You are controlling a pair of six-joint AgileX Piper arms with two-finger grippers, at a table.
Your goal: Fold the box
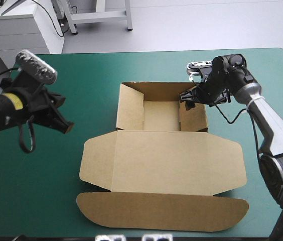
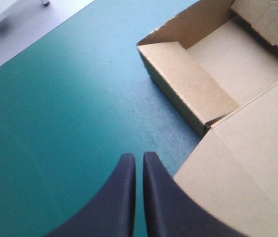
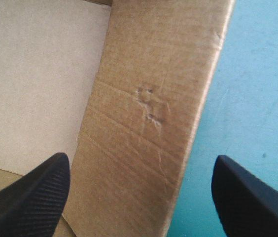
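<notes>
The brown box (image 1: 160,115) stands as an open tray, with its lid (image 1: 161,160) lying flat toward the table's near edge. My right gripper (image 1: 187,99) hovers open over the tray's right wall (image 1: 194,118). In the right wrist view that wall (image 3: 149,113) runs between the spread fingers of the gripper (image 3: 140,165), with the tray floor (image 3: 30,74) on one side. My left gripper (image 1: 67,127) is shut and empty, off the box's left side. In its own view the gripper (image 2: 139,163) points along the cover beside the lid (image 2: 247,163), toward the left wall (image 2: 188,84).
The teal-green cover (image 1: 36,186) spreads wide to the left of the box and under my left arm. The lid's rounded front flap (image 1: 161,211) lies close to the table's near edge. A narrower strip of cover (image 1: 242,65) lies behind and to the right of the tray.
</notes>
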